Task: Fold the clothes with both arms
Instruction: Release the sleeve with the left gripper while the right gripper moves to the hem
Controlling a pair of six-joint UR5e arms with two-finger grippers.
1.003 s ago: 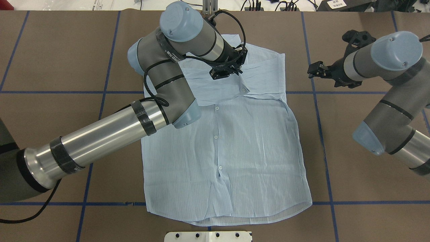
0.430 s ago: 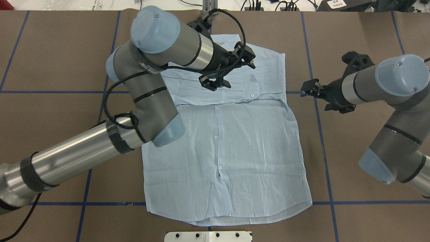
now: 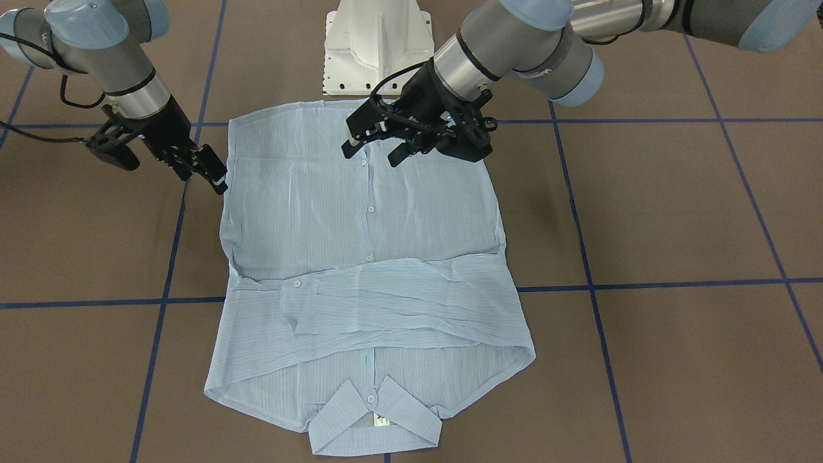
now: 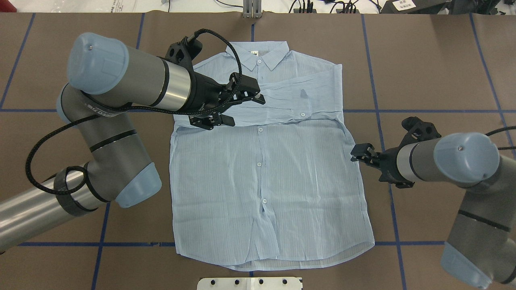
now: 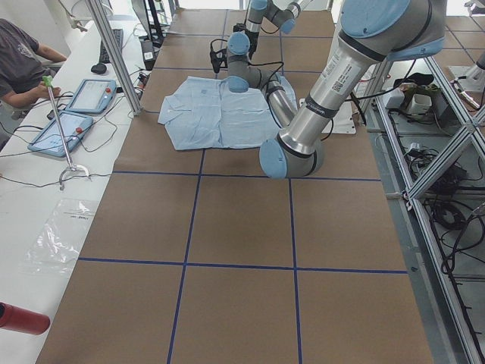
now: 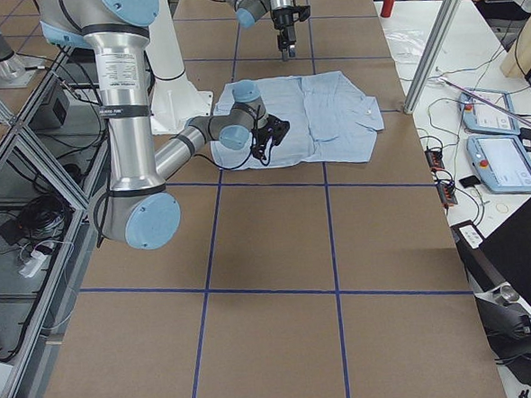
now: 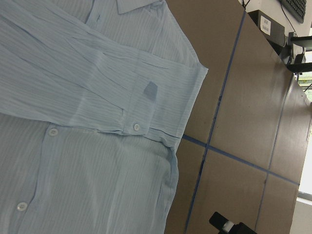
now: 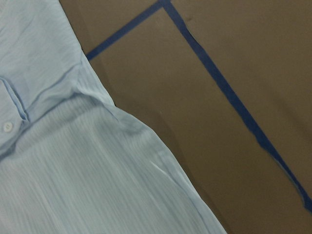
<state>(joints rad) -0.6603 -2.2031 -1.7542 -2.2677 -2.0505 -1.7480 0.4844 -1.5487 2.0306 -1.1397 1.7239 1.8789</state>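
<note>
The light-blue shirt point(image 4: 266, 173) lies flat on the brown table, buttons up. Its collar point(image 4: 260, 54) points away from the robot and its sleeves are folded across the chest. The shirt point(image 3: 360, 225) fills the middle of the front-facing view. My left gripper point(image 4: 246, 112) hangs open above the shirt's left chest and holds nothing; it also shows raised as the left gripper point(image 3: 371, 156). My right gripper point(image 4: 354, 154) hovers open at the shirt's right side edge, holding nothing; that right gripper point(image 3: 222, 180) sits just beside the cloth.
The white pedestal point(image 3: 376, 45) stands just behind the hem. Blue tape lines point(image 4: 383, 121) grid the table. In the exterior left view a person point(image 5: 23, 68) sits at a side bench with tablets point(image 5: 61, 129), and a red bottle point(image 5: 23, 318) lies nearby.
My left gripper swung left and back from near the collar to over the left chest. The right gripper came down and inward to the shirt's right edge.
</note>
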